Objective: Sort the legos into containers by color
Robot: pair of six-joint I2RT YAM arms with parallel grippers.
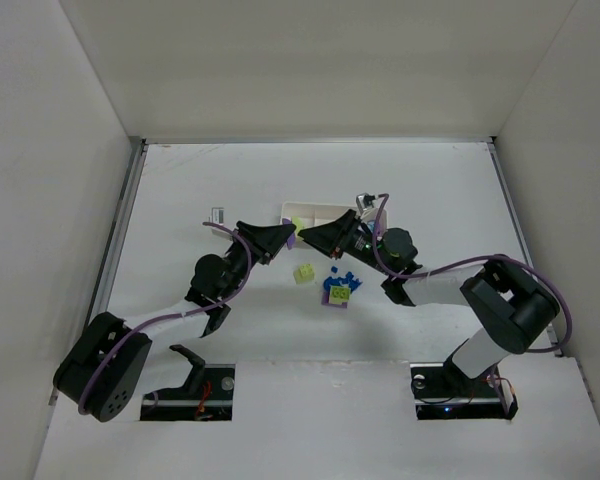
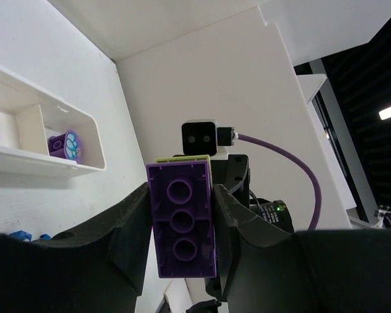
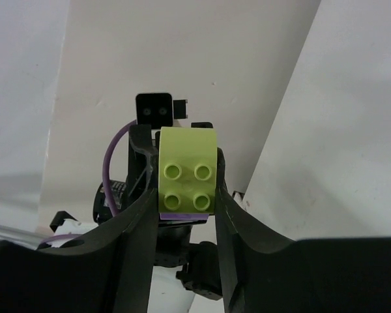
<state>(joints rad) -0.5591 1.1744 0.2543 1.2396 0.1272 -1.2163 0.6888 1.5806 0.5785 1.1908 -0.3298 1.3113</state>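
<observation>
Purple plastic brick, oblong with three round hollows on its underside, is clamped between the fingers of the left gripper. The jaws are closed on its long sides. Pressed against its far end is a lime-green plastic brick with four studs. The right gripper has its jaws closed on that brick from the opposite side. In the right wrist view a thin purple strip shows at the lime brick's lower edge, so the two bricks are joined. Both arms hold the pair clear of the white tabletop, the grippers nose to nose about midway between the left and right edges.

Just beyond the pair, toward the far edge, lies the long white plastic tray, which is divided into compartments. In the left wrist view its end compartment holds one purple piece with a pale printed face. The neighbouring compartment is only partly visible.

On the near side of the grippers, a loose lime-green brick sits alone on the tabletop. Near it, toward the right edge, is a small heap of blue, lime-green and purple bricks, touching one another. All of these lie outside the tray.
</observation>
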